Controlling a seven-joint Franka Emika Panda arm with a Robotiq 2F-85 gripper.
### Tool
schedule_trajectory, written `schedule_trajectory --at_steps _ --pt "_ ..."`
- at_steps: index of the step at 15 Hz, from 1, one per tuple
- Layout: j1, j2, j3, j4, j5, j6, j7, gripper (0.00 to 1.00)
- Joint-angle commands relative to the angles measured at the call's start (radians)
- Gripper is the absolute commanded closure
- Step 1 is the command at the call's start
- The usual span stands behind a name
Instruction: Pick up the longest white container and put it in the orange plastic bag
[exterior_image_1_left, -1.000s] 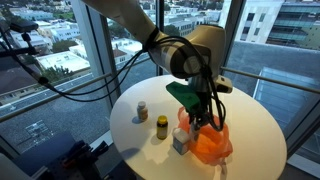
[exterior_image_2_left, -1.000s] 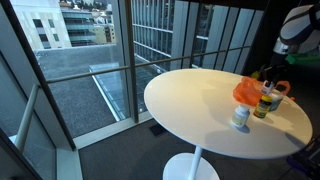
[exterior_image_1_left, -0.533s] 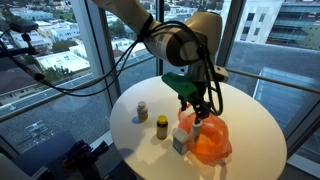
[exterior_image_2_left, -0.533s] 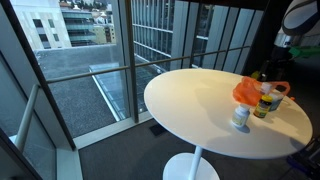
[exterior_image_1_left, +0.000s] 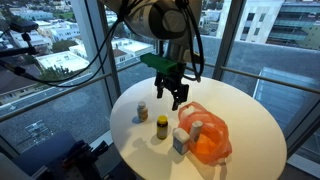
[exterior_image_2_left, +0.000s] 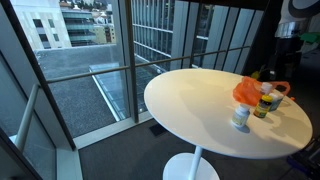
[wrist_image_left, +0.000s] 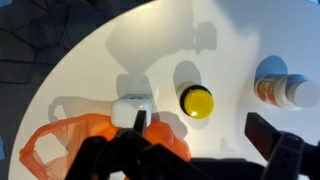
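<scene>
Shows the longest white container (exterior_image_1_left: 197, 128) poking up inside the orange plastic bag (exterior_image_1_left: 212, 146) on the round table (exterior_image_1_left: 250, 118), with a shorter white container (exterior_image_1_left: 179, 141) just beside the bag and a yellow-lidded bottle (exterior_image_1_left: 162, 126) near. Has the arm (exterior_image_1_left: 150, 18) arched high above the table, wrist pointing down. Holds the gripper (exterior_image_1_left: 173, 97) wide apart and empty, clear of bag and bottles.

The arm (exterior_image_1_left: 160, 18) has round segments with a smooth, pale grey-white shell. Thick black cables (exterior_image_1_left: 100, 78) run in loops along it. The wrist carries a green block (exterior_image_1_left: 160, 63). The gripper (exterior_image_1_left: 176, 100) under it is black, with two dark fingers.
</scene>
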Motion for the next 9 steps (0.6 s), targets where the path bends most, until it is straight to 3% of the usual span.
schedule_trajectory --at_steps 1,6,9 --pt "0.021 -0.094 0.019 -0.047 -0.062 -0.084 0.055 0.00" --pt "0.043 -0.183 0.053 -0.093 -0.114 -0.135 0.081 0.00" --pt "0.035 -0.143 0.049 -0.065 -0.084 -0.124 0.053 0.00"
